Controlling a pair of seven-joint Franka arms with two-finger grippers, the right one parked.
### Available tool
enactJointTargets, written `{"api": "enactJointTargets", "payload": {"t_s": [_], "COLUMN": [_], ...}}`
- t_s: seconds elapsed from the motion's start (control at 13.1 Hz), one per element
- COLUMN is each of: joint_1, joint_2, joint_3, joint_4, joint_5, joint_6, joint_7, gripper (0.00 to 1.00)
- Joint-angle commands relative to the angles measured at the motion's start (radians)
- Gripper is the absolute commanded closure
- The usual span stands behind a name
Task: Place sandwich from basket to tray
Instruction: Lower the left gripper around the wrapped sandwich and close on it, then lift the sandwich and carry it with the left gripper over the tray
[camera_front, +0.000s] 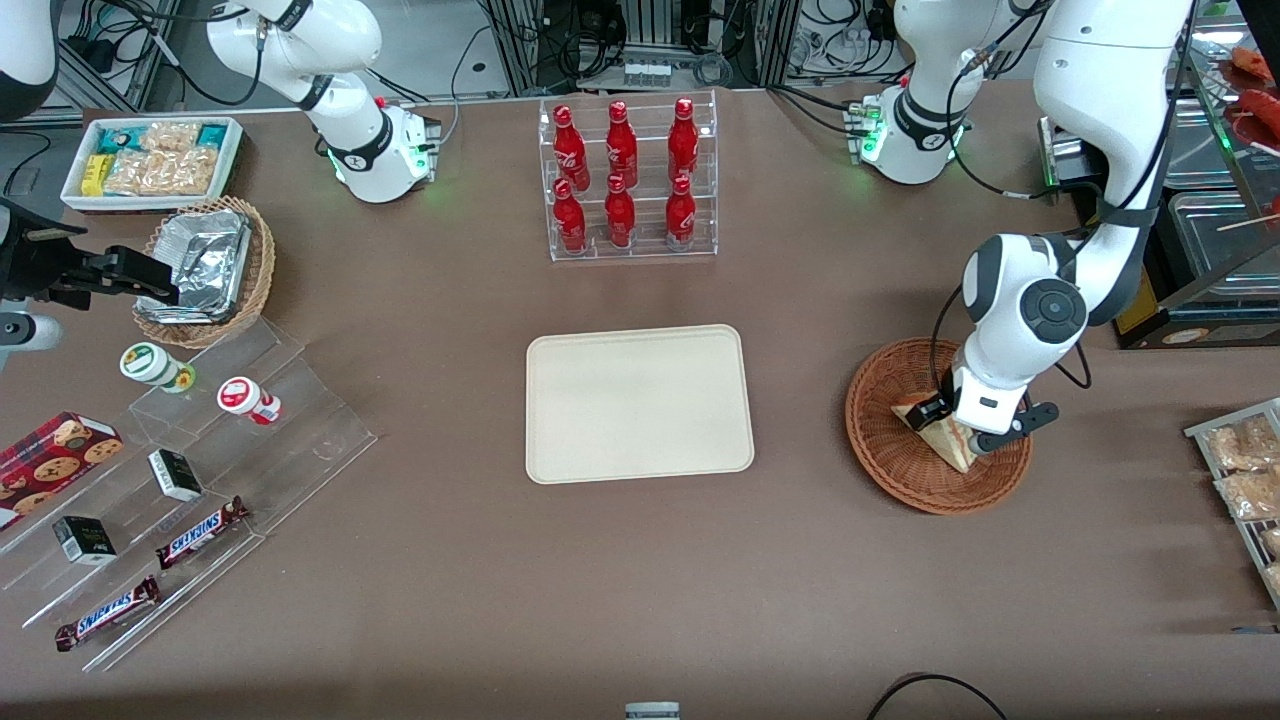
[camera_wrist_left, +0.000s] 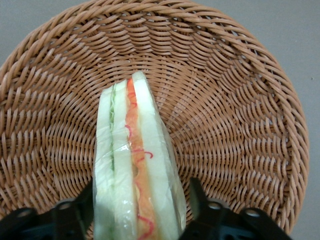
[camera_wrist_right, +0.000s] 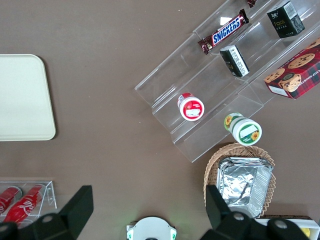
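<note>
Front view: the end effector (camera_front: 965, 432) and its wrist housing cover part of the sandwich (camera_front: 938, 428); only the wedge's tip at 9 o'clock and its corner at 6 o'clock show. The fingertips cannot be made out here. The arm also hides part of the basket (camera_front: 905, 478) rim at 1 o'clock.

Left wrist view: the picture's edge cuts off the sandwich's near end (camera_wrist_left: 136, 195), the finger (camera_wrist_left: 200, 200) bases and part of the basket (camera_wrist_left: 235, 100) rim. Contact between finger pads and wrapper is not clearly visible.

Front view: the snack tray (camera_front: 1240, 470) at the working arm's end of the table is cut off.
</note>
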Motion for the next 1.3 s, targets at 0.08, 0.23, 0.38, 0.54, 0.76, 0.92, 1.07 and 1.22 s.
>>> {"api": "enactJointTargets", "payload": {"t_s": [0.08, 0.23, 0.38, 0.54, 0.76, 0.92, 1.07, 1.22], "joint_1": [-0.007, -0.006, -0.027, -0.105, -0.25, -0.327, -0.416, -0.49], "joint_2": [-0.012, -0.039, -0.074, -0.071, -0.015, 0.037, 0.108, 0.197], "joint_3": [0.002, 0.0, -0.008, -0.009, -0.008, -0.009, -0.009, -0.009], "joint_4": [0.007, 0.036, 0.134, 0.316, 0.511, 0.576, 0.642, 0.722], "joint_5": [0.016, 0.016, 0.019, 0.019, 0.013, 0.002, 0.002, 0.002], "joint_6": [0.006, -0.041, -0.218, -0.462, -0.636, -0.633, -0.63, -0.629], "joint_7": [-0.021, -0.021, -0.021, -0.021, -0.038, -0.035, -0.059, -0.106], "gripper": [1.0, 1.0, 1.0, 1.0, 1.0, 1.0, 1.0, 1.0]}}
